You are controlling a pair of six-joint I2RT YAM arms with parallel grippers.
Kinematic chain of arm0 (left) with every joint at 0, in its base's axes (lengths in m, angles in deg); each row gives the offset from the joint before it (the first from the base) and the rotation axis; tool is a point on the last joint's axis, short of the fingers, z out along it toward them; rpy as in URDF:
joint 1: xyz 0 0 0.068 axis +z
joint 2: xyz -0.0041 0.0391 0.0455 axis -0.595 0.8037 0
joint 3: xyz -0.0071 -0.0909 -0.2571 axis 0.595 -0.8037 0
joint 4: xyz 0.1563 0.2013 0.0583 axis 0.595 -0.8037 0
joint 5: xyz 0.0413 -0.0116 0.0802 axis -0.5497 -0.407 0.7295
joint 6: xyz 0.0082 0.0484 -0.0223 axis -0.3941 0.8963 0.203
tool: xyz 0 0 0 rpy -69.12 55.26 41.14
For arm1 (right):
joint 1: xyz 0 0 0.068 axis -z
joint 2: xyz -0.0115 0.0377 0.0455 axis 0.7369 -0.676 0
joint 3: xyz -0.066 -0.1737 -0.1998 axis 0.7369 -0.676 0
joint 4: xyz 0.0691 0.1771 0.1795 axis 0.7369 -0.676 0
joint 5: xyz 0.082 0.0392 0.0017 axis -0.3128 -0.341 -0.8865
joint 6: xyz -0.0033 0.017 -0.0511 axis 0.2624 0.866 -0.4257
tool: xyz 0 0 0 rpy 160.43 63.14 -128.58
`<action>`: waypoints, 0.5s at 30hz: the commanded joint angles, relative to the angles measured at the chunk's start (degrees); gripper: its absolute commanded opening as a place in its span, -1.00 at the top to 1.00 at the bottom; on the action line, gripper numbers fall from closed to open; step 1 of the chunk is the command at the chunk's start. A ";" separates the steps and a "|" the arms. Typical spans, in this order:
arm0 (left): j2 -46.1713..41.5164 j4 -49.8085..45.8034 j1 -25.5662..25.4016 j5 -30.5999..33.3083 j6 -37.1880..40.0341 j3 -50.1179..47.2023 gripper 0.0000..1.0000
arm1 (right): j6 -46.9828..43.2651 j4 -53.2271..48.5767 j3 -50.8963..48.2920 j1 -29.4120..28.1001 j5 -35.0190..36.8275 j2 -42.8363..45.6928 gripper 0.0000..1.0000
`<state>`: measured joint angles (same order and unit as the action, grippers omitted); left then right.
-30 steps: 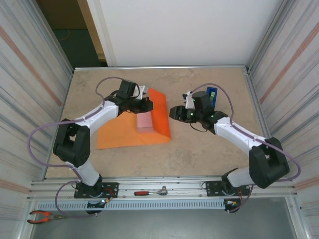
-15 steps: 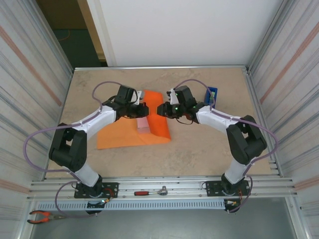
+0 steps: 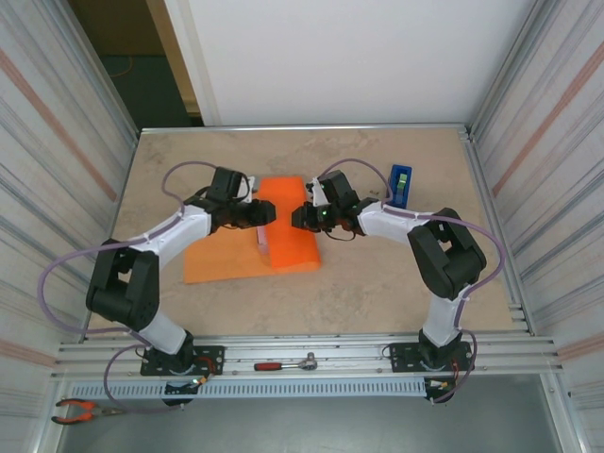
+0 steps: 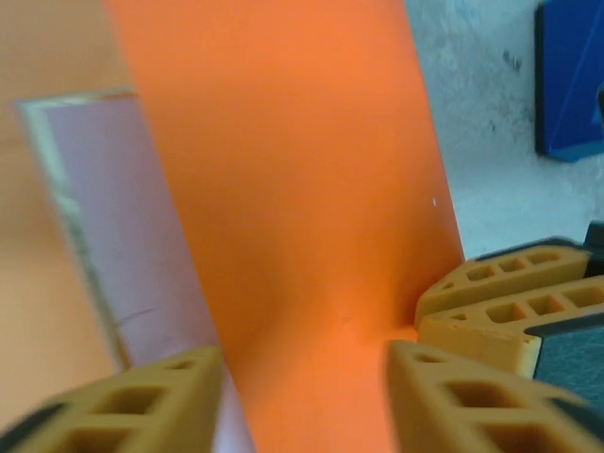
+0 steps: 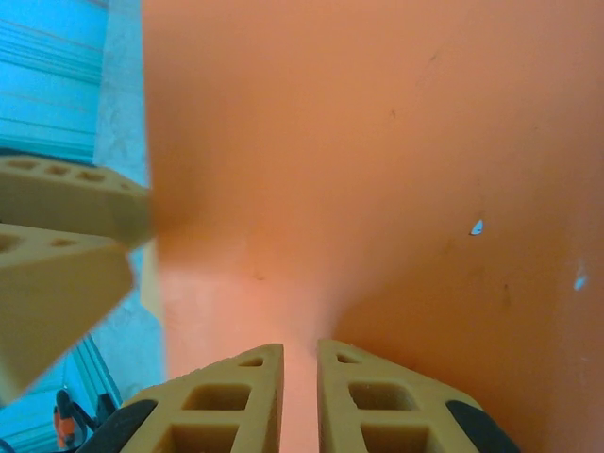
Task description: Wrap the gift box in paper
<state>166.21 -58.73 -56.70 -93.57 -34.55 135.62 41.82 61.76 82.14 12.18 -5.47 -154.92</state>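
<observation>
I see the paper (image 3: 293,241) mid-desk (image 3: 377,293), draped over the gift box (image 4: 123,236). At its far fold, my left pincer (image 4: 302,396) straddles the flap, released. My right pincer (image 5: 300,387) is clenched on the paper's ridge.

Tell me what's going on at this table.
Two robot arms are wrapping a pink box in orange paper. The paper is draped up and over the box in the middle of the table. The right claw pinches the paper's raised flap, while the left claw stands open astride the same flap from the other side. A blue tape dispenser stands apart at the far right.
</observation>
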 commanded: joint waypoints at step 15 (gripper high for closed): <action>3.89 0.75 1.58 -1.15 -3.65 0.94 -0.74 | 0.13 0.49 -2.90 -1.28 0.56 -1.58 0.72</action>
<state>169.01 -58.62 -53.92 -93.68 -37.65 135.37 41.88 65.12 80.78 11.78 -5.30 -154.92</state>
